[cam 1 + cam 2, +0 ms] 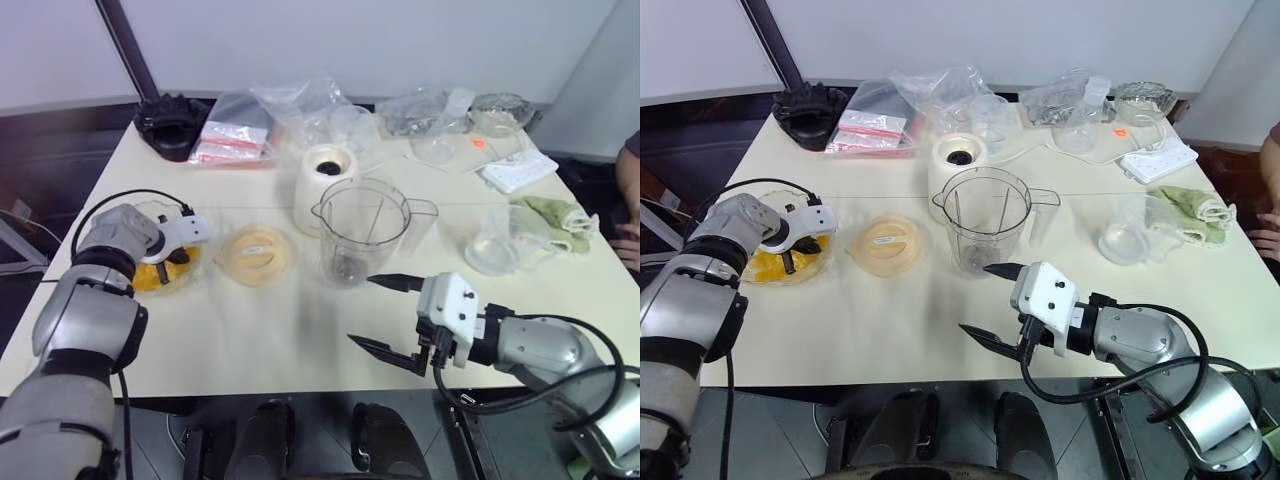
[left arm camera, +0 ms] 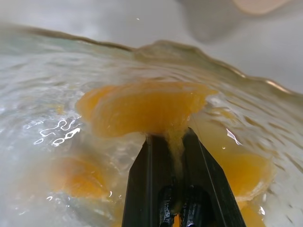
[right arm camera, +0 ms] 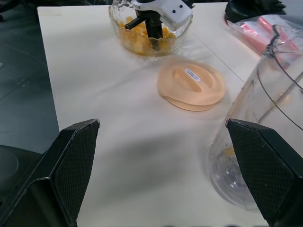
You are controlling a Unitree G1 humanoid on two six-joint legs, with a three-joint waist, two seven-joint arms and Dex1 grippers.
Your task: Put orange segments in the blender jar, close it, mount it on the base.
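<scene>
Orange segments (image 3: 142,35) lie in a wavy-rimmed glass bowl (image 1: 196,262) at the table's left. My left gripper (image 2: 171,138) reaches down into the bowl, shut on one orange segment (image 2: 147,106), with pulp squeezed between its fingertips. The clear blender jar (image 1: 362,235) stands upright and uncovered at mid-table, with a small orange piece (image 3: 228,152) at its bottom. Just behind the jar sits the white base (image 1: 322,185). The pale orange lid (image 1: 255,255) lies flat between bowl and jar. In front of the jar my right gripper (image 1: 361,311) hovers open and empty.
A small clear cup (image 1: 490,250) and a green cloth (image 1: 555,215) are to the right. Plastic bags (image 1: 235,135), a black object (image 1: 172,125), a glass dish (image 1: 500,108) and a white power strip (image 1: 517,170) line the back. A person's arm (image 1: 630,200) is at the right edge.
</scene>
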